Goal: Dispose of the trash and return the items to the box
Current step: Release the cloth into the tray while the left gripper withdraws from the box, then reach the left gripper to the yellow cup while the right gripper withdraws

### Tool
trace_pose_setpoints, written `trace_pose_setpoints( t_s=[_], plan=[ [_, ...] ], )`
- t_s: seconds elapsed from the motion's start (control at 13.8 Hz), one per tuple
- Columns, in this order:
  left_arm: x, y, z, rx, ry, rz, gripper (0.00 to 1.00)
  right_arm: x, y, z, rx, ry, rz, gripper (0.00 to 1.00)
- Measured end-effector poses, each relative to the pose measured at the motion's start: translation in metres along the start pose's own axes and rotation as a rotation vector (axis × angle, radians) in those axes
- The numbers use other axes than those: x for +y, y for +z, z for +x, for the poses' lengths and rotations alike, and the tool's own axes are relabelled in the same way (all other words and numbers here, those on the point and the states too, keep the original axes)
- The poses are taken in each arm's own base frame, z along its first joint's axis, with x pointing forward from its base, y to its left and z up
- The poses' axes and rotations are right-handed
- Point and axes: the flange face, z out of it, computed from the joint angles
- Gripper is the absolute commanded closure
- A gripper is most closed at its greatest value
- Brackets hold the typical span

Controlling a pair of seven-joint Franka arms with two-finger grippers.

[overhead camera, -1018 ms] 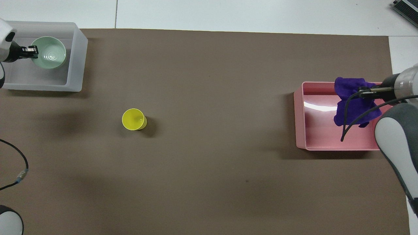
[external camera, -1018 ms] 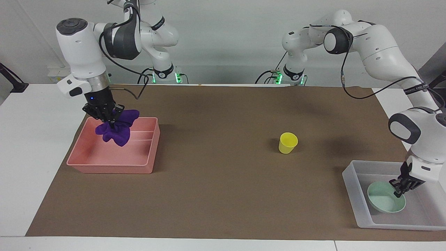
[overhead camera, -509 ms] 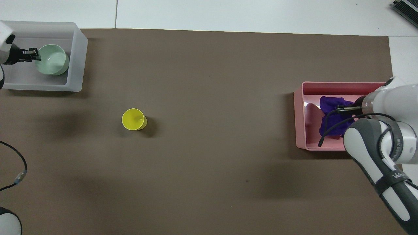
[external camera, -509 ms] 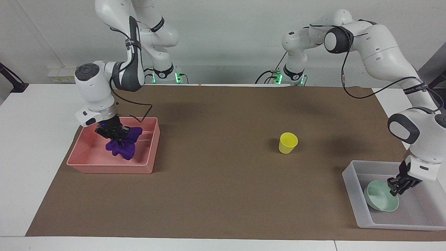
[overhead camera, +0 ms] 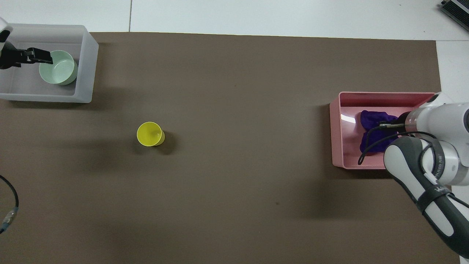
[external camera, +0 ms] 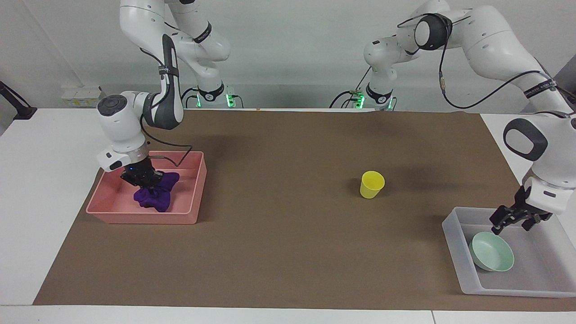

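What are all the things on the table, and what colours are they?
cloth: one, deep purple, lying in the pink bin
pink bin: one, pink, toward the right arm's end
cup: one, yellow, upright on the brown mat
brown mat: one, brown, covering the table
bowl: one, mint green, in the clear tray
clear tray: one, whitish grey, toward the left arm's end
right gripper: down on the cloth
left gripper: open, above the bowl
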Motion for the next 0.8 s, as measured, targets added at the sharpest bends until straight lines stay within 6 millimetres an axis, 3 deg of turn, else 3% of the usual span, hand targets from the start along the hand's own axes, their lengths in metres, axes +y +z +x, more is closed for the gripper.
trace_pose_setpoints(
  t_s=[0.22, 0.36, 0.58, 0.8],
  plan=[
    [0.064, -0.027, -0.037, -0.038, 0.083, -0.021, 0.0, -0.004, -0.004, 0.001, 0.004, 0.036, 0.001, 0.0],
    [0.108, -0.031, -0.061, -0.073, 0.123, -0.035, 0.0, -0.016, -0.018, 0.005, 0.0, 0.066, 0.005, 0.0],
    [0.164, -0.012, -0.096, -0.139, 0.174, -0.05, 0.0, -0.053, -0.063, 0.016, -0.013, 0.12, 0.011, 0.0],
    [0.202, 0.011, -0.134, -0.156, 0.209, -0.056, 0.0, -0.092, -0.115, 0.021, -0.02, 0.162, 0.015, 0.0]
  ],
)
